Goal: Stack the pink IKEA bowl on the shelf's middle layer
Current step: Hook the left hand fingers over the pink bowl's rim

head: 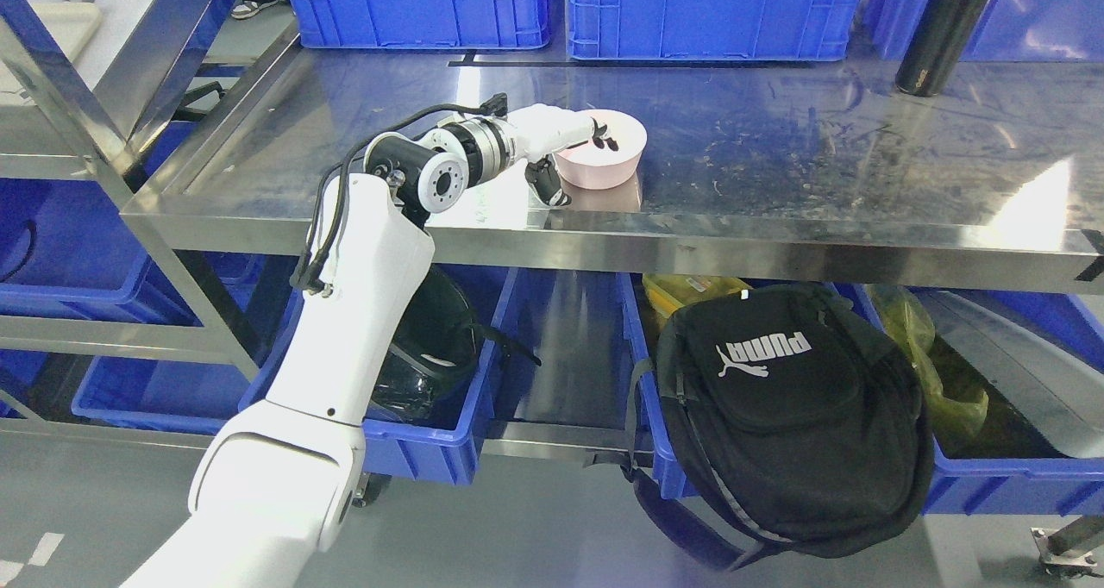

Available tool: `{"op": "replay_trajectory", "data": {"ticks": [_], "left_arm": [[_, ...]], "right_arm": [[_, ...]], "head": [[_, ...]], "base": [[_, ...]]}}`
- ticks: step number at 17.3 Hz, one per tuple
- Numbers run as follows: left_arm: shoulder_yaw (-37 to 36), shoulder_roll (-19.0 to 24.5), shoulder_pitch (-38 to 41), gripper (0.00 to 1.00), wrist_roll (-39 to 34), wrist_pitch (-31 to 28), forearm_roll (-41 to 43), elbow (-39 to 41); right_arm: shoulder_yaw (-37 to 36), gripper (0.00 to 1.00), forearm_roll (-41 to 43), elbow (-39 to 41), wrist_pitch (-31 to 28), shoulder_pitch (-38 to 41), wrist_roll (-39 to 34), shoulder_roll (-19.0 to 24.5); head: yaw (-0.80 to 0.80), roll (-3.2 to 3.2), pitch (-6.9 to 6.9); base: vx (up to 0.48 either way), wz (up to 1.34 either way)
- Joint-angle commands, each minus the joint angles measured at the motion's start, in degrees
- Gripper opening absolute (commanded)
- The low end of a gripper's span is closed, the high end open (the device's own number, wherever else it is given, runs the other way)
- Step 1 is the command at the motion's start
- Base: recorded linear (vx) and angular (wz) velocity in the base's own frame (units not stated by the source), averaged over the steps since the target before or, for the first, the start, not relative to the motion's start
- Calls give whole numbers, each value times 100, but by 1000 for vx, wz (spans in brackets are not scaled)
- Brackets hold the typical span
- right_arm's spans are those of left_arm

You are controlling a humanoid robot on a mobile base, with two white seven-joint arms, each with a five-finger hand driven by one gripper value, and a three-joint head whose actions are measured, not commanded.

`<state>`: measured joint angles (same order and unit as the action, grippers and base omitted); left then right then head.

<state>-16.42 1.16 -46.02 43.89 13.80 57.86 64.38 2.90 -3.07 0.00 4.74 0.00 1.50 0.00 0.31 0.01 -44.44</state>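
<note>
left hand [565, 153] is up on the steel shelf [776, 165], arm coming in from about 7 o'clock of the frame. it's got the pink bowl [608, 161] pinched at the rim on the bowl's 9 o'clock side: dark fingertips [604, 137] hooked over the edge into the bowl, thumb [548, 187] down low outside the wall. so fingers closed on the bowl, not spread. bowl looks upright and seems to be sitting on the shelf surface, you can see its reflection right under it, though i can't swear it's fully touching.

black bottle [940, 32] stands well apart toward 2 o'clock from the bowl. blue crates [716, 15] line the back at 12. below the shelf, a black backpack [789, 415] hangs out of a blue bin [992, 484] at 5 o'clock.
</note>
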Motion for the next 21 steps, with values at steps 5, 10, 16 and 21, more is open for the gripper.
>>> {"op": "replay_trajectory", "data": {"ticks": [5,10,16,21], "left_arm": [[-326,-16,-284,69,-583,254,-47,-1189],[-370,-16,-495,52,-584,290,6,-1629],[-397,-16,-530,36,-566,342,-20,-1814],[173,-16,-583,3,-557,894,-38,-1683]], "right_arm": [[0,100,0,100,1,132,-1,-100],[0,100,0,100,1,132,-1,-100],[0,100,0,100,1,132,-1,-100],[0,100,0,100,1,132,-1,-100]], "head": [[0,0,0],[0,0,0],[0,0,0],[0,0,0]], "base": [[0,0],[0,0],[0,0],[0,0]]}}
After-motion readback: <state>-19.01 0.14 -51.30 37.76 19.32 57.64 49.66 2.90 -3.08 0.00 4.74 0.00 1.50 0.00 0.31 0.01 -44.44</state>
